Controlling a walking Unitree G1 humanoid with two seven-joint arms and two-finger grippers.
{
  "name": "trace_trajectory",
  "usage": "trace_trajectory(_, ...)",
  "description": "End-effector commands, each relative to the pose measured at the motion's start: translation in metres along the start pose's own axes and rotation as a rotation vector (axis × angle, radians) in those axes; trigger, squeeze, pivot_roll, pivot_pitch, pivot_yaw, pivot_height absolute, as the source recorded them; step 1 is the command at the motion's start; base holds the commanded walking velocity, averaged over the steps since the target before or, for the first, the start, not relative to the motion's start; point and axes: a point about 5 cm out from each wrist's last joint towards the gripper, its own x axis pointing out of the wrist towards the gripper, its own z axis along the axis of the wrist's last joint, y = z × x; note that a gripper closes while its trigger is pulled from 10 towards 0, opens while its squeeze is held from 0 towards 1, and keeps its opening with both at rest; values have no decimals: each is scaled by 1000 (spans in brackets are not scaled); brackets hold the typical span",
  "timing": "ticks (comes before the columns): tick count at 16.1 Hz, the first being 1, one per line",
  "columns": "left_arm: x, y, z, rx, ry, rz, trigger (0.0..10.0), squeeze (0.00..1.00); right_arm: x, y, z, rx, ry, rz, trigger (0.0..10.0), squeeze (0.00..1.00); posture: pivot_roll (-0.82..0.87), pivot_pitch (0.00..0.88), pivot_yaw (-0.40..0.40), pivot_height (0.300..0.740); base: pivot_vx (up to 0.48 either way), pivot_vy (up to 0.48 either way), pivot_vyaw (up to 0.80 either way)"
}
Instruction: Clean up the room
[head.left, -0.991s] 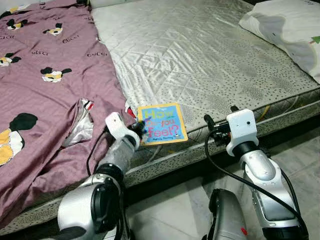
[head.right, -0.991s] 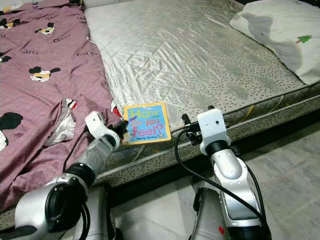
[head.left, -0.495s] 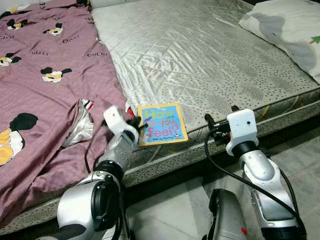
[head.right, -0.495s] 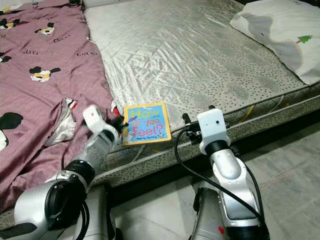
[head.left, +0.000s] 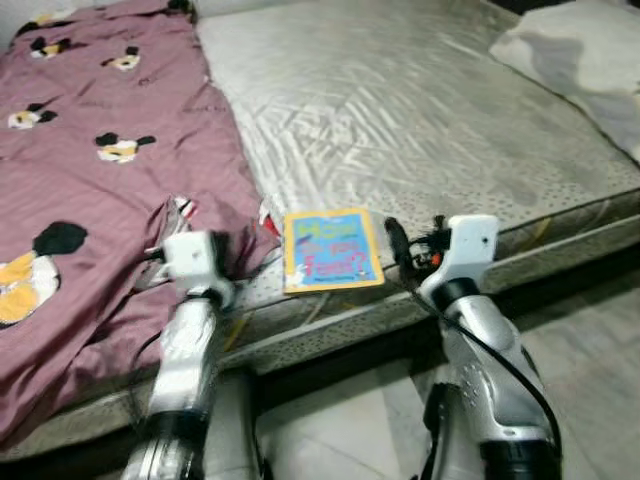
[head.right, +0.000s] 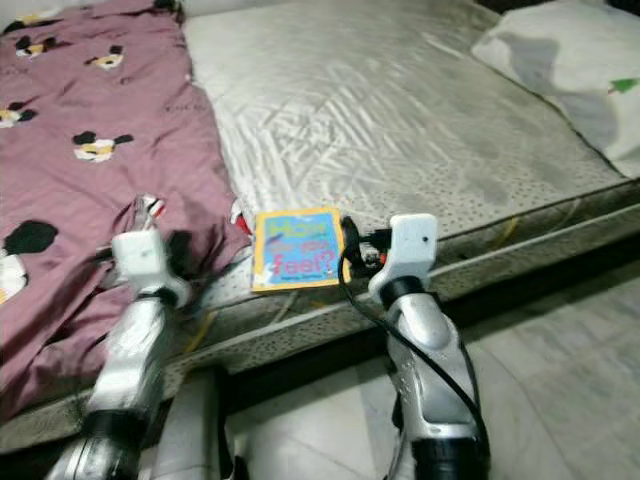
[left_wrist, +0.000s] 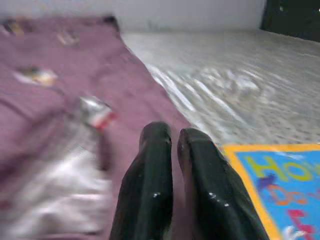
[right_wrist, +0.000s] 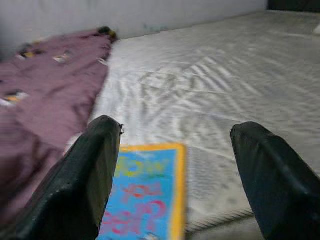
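A blue book with a yellow border (head.left: 332, 250) lies flat at the near edge of the grey mattress (head.left: 420, 120). My right gripper (head.left: 405, 243) hovers just right of the book, open. In the right wrist view its fingers (right_wrist: 95, 165) stand wide apart with the book (right_wrist: 145, 200) low between them. My left gripper (left_wrist: 170, 135) is shut on nothing, over the edge of the purple blanket (head.left: 100, 180), a little left of the book (left_wrist: 275, 185). Its white wrist (head.left: 190, 255) rests above the blanket's fold.
A crumpled silvery wrapper (head.left: 172, 212) sits in a fold of the blanket beside the left arm. A white pillow (head.left: 580, 50) lies at the mattress's far right. Pale tiled floor (head.left: 590, 340) runs below the bed edge.
The view has shifted and blurred. My left gripper has pulled left, away from the book's corner onto the blanket. My right gripper has moved closer to the book's right edge.
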Motion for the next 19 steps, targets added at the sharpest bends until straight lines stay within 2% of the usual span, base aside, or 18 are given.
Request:
trace_trajectory(1,-5,0,8,58,-26,-10,10000,1000,4,2,4,47,-22,4,10000,0,-38,32,65,510,0,0,0)
trace_trajectory(4,-27,2,6,95,0,-1,10000,1000,10,0,11,136,-62,-16,10000,0,-13,21,65,525,0,0,0)
trace_trajectory(6,-38,-5,5,104,19,-33,10000,1000,13,3,15,148,-77,-11,10000,0,-14,13,70,550,0,0,0)
trace_trajectory(12,-37,-18,9,91,44,-66,10000,1000,20,5,25,168,-117,-19,10000,0,-35,10,90,615,0,0,0)
trace_trajectory(15,-33,-18,12,95,38,-65,10000,1000,21,5,26,166,-122,-20,10000,0,-31,6,90,640,0,0,0)
trace_trajectory(18,-30,-20,17,102,21,-83,10000,1000,21,2,27,150,-127,-39,10000,0,-25,1,88,680,0,0,0)
trace_trajectory(19,-30,-20,17,100,24,-83,10000,1000,21,-2,25,102,-117,-69,10000,0,-25,1,88,690,0,0,0)
